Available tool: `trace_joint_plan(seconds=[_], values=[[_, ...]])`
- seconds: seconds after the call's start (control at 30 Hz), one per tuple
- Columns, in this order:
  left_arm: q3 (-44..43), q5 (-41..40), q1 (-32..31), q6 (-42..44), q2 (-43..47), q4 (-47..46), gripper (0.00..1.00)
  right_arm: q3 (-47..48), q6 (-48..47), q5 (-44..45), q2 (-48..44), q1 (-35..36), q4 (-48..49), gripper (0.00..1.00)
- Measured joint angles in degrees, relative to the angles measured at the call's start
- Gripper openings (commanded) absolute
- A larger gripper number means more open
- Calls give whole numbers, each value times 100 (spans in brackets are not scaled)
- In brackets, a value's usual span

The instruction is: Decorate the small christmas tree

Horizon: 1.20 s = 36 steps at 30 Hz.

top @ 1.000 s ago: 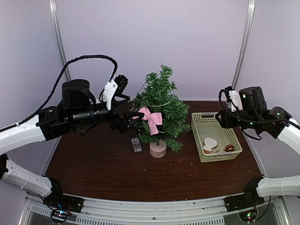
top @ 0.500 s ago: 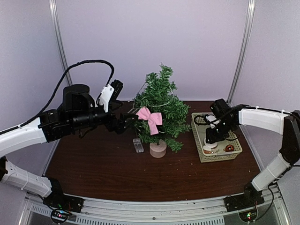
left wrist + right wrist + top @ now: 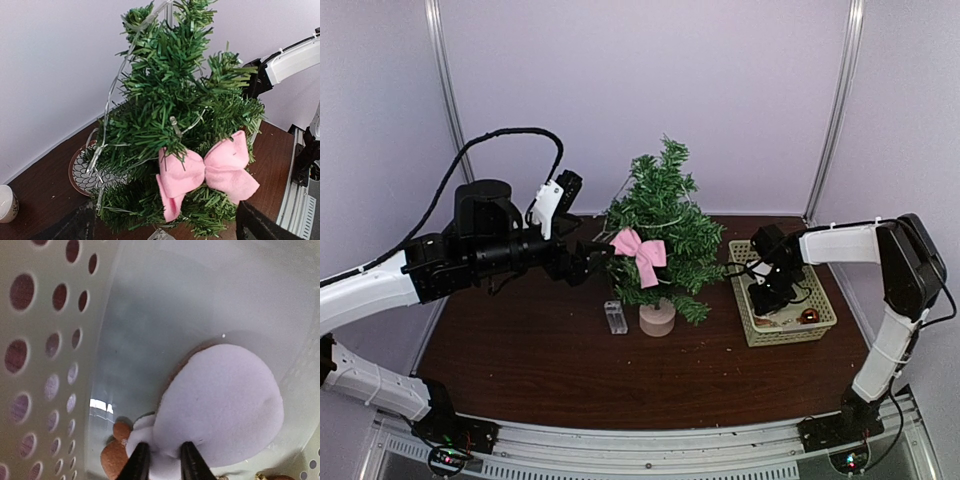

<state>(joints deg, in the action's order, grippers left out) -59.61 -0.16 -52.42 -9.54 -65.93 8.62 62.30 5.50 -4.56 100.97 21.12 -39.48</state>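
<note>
L arm reaches in from the left, and the L gripper [image 3: 592, 262] hangs just beside the tree's left flank. Its jaws are spread wide w/ nothing btwn them. In the left wrist view its dark fingers [image 3: 75, 226] frame the bottom corners. A round patterned disc [image 3: 80, 172] lies on the table [image 3: 520, 360] behind the low branches.

Centre now: the small christmas tree [image 3: 660, 215] stands upright mid-table, toward the back wall. It has dark green bristly branches, a pointed top and a short beige base [image 3: 657, 319]. A thin clear light wire [image 3: 112, 100] loops down its left side. A pink bow [image 3: 640, 252] sits on the front, about mid-height and facing the L gripper. A small clear box [image 3: 613, 316] lies just left of the base, close but apart.

As for room, there's a wide stretch of tabletop btwn base and near rail. To the right it's tight, w/ the low branch tips near the basket [image 3: 820, 285] rim. The basket sits near the table's right edge.

R arm folds down into that basket, and the R gripper [image 3: 161, 460] is low inside by the perforated wall. Its tips are close together either side of the edge of a white puffy ornament [image 3: 225, 405]. I can't tell if that's a true pinch. A red bauble [image 3: 809, 316] sits in the basket's near right corner.
</note>
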Motion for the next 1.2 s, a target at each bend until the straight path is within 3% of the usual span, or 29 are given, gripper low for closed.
trace_joint_plan(seconds=[0.1,0.37,0.53,0.73,1.0,1.2], values=[[4,-31,7,0,0,0,98,66,-9,74,98,0,76,0],[11,-94,31,4,0,2,98,79,44,205,-144,-2,162,0],[11,-57,31,90,4,2,97,70,111,170,-1163,-31,136,0],[11,374,31,415,94,7,86,81,289,-284,-2264,-120,149,0],[-2,1217,-457,2046,522,168,81,345,525,-1871,-3217,-72,-372,0],[-374,1508,-1029,3191,269,673,67,350,793,-2929,-3908,328,-929,0]])
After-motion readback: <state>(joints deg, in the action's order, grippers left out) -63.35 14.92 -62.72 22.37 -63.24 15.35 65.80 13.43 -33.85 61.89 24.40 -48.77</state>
